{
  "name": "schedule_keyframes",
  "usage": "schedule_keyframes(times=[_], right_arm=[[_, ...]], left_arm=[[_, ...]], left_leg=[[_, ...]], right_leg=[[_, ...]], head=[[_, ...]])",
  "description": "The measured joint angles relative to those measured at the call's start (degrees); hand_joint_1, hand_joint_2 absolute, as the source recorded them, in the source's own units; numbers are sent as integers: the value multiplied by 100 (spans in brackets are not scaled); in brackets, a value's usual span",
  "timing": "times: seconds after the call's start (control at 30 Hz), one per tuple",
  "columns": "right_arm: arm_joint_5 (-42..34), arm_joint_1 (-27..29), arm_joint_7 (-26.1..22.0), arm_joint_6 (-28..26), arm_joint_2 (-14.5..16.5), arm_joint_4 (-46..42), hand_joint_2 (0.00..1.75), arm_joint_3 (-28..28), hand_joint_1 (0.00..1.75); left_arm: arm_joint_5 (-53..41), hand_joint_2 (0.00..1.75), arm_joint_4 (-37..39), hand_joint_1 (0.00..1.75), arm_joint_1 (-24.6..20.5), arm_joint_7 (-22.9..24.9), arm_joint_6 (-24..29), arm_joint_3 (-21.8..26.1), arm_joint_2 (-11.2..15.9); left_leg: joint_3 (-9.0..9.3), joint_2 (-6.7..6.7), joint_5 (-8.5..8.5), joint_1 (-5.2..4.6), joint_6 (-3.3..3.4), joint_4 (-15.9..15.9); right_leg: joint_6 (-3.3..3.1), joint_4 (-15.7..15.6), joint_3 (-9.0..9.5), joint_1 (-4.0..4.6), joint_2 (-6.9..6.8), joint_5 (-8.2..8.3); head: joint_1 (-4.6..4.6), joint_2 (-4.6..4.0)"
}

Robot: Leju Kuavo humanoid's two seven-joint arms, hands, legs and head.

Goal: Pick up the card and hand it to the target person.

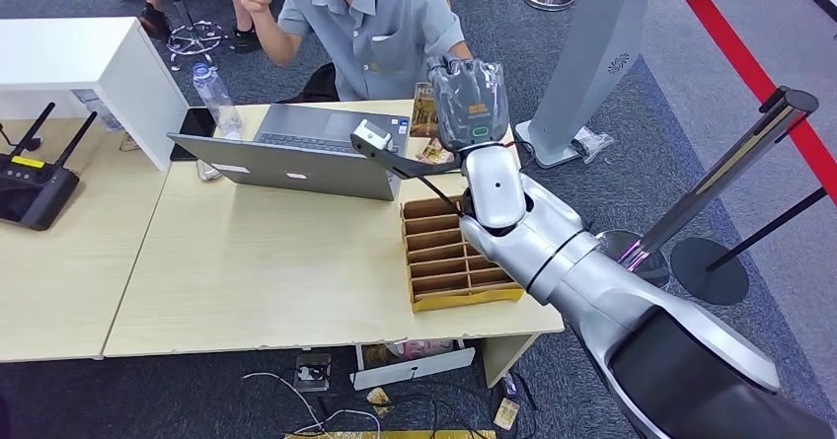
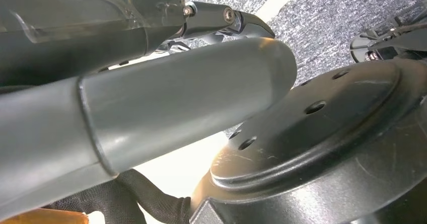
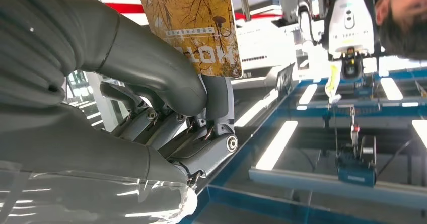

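Reaching over the table (image 1: 247, 261) toward the seated person (image 1: 380, 25), the right hand (image 1: 472, 102) holds the card (image 1: 425, 111) at its far side in the head view. In the right wrist view, thumb and fingers (image 3: 219, 98) pinch the card's lower edge. The left wrist view shows the left hand (image 2: 151, 108); its pose is unclear.

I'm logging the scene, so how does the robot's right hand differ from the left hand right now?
The right hand pinches a yellow card and is raised toward the person; the left hand holds nothing visible and hangs beside dark parts of the robot's own body. Both show grey thumbs and darker fingers.
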Motion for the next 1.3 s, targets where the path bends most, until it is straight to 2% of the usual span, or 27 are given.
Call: schedule_keyframes(times=[0.3,0.57,1.0,1.3], right_arm=[[4,-510,16,-201,-32,11,175,-103,175],[23,-681,-60,-299,50,245,175,-97,175],[113,-756,-48,-149,249,1044,175,-49,175],[140,-611,-31,16,391,1555,175,40,173]], left_arm=[[-209,0,0,0,-25,9,-90,-2,-7],[-352,0,0,0,-113,98,-147,-2,-39],[-489,0,0,0,-185,109,-210,-2,-59],[-519,0,0,0,-192,109,-242,-2,-59]], left_leg=[[0,0,0,0,0,0],[-1,-1,0,0,0,0],[-3,-2,0,0,0,0],[-3,-3,0,0,0,0]], right_leg=[[0,0,0,0,-1,0],[0,0,1,0,-2,0],[0,0,-1,0,-3,0],[0,0,0,0,-3,0]], head=[[0,0],[0,0],[0,0],[1,0]])
